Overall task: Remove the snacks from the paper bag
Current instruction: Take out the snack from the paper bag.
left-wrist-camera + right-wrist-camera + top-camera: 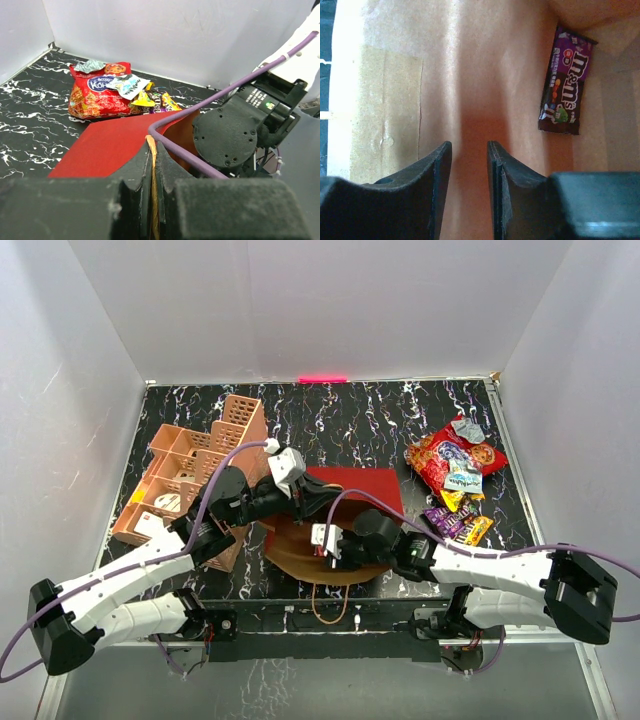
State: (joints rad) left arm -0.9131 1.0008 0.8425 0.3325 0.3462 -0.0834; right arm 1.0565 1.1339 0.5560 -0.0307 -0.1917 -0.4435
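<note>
Left end effector [151, 150] clamped, right end effector [469, 149] parted, arms converging

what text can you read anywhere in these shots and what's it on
"m&m's": on the purple packet lying inside the paper bag.
Blue logo on the red bag: lettering too blurred to read surely.
Print on the white-blue packet lying on it: unreadable.
Small label on the right arm: too small to read.

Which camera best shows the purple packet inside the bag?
The right wrist view: the purple packet lies in plain sight inside the bag. The top and left wrist views show the bag but not the packet.
</note>
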